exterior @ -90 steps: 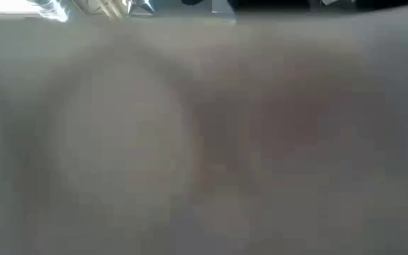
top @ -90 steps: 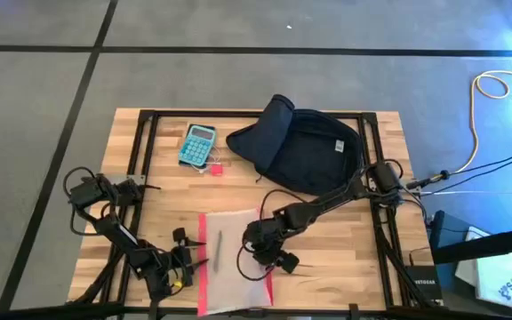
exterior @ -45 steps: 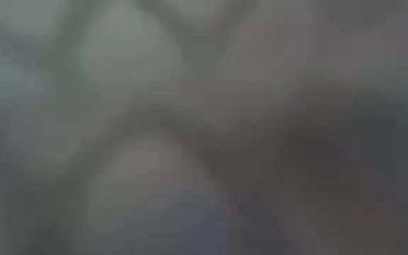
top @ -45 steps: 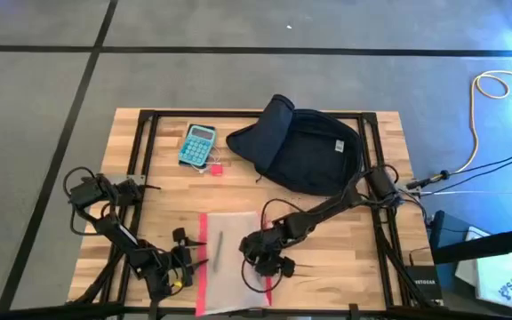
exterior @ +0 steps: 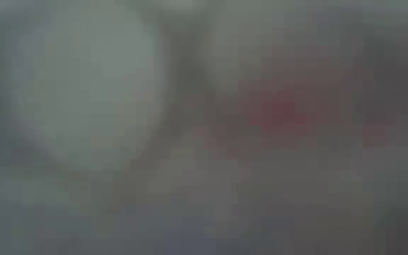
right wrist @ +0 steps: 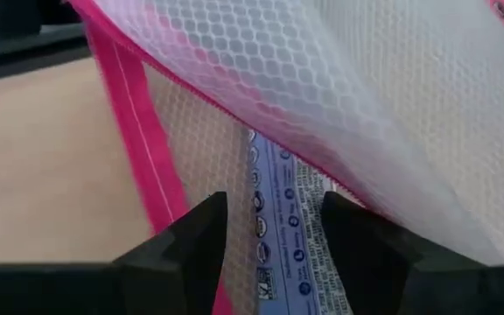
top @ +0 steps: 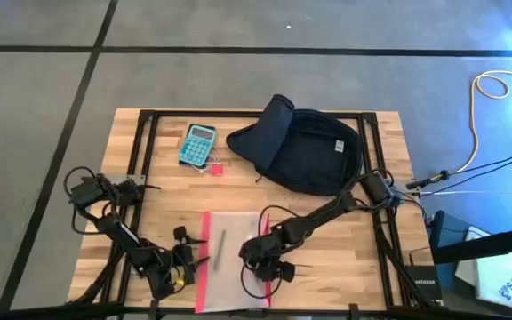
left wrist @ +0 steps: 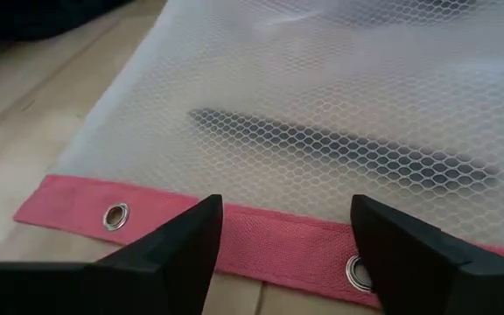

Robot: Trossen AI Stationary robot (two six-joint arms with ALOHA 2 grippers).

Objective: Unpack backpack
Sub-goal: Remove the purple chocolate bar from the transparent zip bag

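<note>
Grey floor with dark lines surrounds a wooden table [top: 163, 191] fitted with a black frame. At the far side lies the backpack [top: 300, 151], dark navy, flattened, its opening turned toward the table's left. Just left of it rests a teal calculator [top: 197, 144], with a small red item [top: 213, 168] beside its near corner. Near the front edge, well apart from the backpack, lies a clear mesh pouch [top: 231, 258] with red borders; a dark slim object [top: 219, 249] shows through its mesh.

My left gripper [left wrist: 283, 236] sits low at the pouch's left border, fingers parted by a moderate gap and empty, straddling the red band with its metal eyelets [left wrist: 116, 215] without touching it.

My right gripper [right wrist: 269, 232] is at the pouch's right edge. Its fingers stand a small gap apart; the pink zip edge [right wrist: 143, 131] and a blue-printed wrapper [right wrist: 278, 236] lie between them, the mesh lifted above. I cannot tell whether they pinch anything.

Low view shows only blur.
</note>
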